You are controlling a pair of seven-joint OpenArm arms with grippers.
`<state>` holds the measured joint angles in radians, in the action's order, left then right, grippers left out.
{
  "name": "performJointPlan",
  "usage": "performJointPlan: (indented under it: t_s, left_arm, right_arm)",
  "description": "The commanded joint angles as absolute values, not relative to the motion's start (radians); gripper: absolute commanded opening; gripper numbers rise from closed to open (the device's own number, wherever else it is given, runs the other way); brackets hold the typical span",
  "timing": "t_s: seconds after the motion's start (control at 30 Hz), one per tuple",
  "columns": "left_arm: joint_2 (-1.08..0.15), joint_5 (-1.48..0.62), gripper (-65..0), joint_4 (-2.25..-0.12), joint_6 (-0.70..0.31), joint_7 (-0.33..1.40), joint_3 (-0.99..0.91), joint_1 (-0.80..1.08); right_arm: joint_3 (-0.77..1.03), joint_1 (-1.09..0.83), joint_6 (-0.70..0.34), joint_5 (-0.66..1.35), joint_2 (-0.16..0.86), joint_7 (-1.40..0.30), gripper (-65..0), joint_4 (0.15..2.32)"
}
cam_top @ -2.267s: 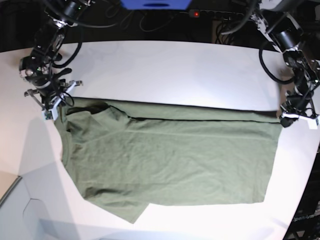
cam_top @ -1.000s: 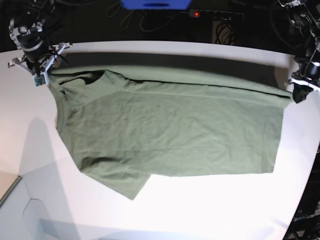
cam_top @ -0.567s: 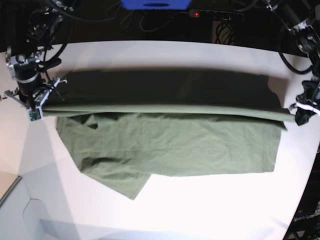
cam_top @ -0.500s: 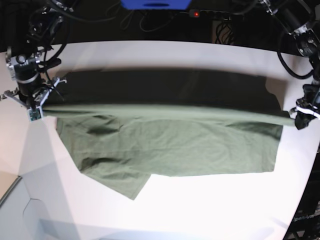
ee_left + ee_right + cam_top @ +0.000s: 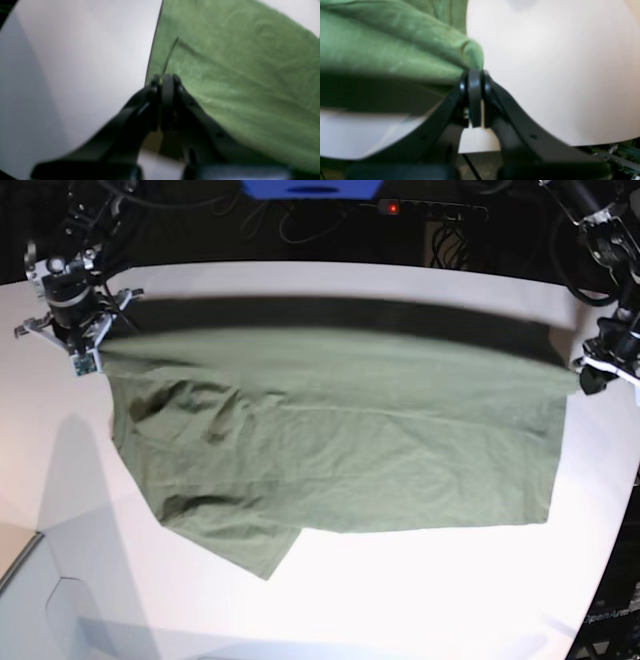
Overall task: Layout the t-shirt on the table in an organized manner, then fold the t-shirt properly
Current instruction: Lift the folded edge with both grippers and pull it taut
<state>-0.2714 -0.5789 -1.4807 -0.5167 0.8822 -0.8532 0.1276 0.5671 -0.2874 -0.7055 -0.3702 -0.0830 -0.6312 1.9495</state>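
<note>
Since half a sec ago you've swung both grippers back toward the far edge: the lifted fold of the t-shirt (image 5: 330, 440), which hung as a taut band across the middle of the cloth, now stretches out near the back of the table (image 5: 420, 600), w/ a dark shadow strip behind it. Your right gripper (image 5: 85, 352), on the base view's left, sits at the shirt's far-left corner near the collar side, wrist pointed down, cables trailing up behind it. Your left gripper (image 5: 588, 375), on the base view's right, hangs at the far-right corner by the table's rim, arm reaching down from above. Wrist views are blurred, but each shows the jaws pressed together w/ green cloth pinched between them: left gripper (image 5: 163, 78) on a thin edge of the t-shirt (image 5: 237, 70), right gripper (image 5: 474, 73) on a bunched fold of the t-shirt (image 5: 395, 50). The near part of the shirt lies flat on the white top, one sleeve poking out at the lower left, wrinkles around the collar area. Behind the table: dark bkgd, a blue box (image 5: 310, 188), a power strip w/ a red light (image 5: 392, 208).
</note>
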Motion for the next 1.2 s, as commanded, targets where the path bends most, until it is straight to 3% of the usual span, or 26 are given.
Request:
performJointPlan:
  t_s: [0.0,0.33,0.6,1.17]
  left_arm:
    - [-0.294,-0.596,-64.8,-1.498,-0.516,0.854,-0.860,0.134]
    - [-0.295,-0.596,-64.8,-1.498,-0.516,0.854,-0.860,0.213]
    - [-0.295,-0.590,-64.8,-1.494,-0.516,0.854,-0.860,0.234]
    - [-0.292,-0.489,-64.8,-1.477,-0.518,0.854,-0.860,0.222]
  right_arm:
    - [0.570,-0.302,-0.698,-0.371,-0.079,-0.618,-65.0,1.966]
    - [0.570,-0.403,-0.698,-0.312,-0.091,-0.613,-65.0,1.946]
    - [0.575,-0.412,-0.698,-0.312,-0.064,-0.611,-65.0,1.830]
    - [0.573,-0.410,-0.698,-0.312,-0.064,-0.616,-65.0,1.825]
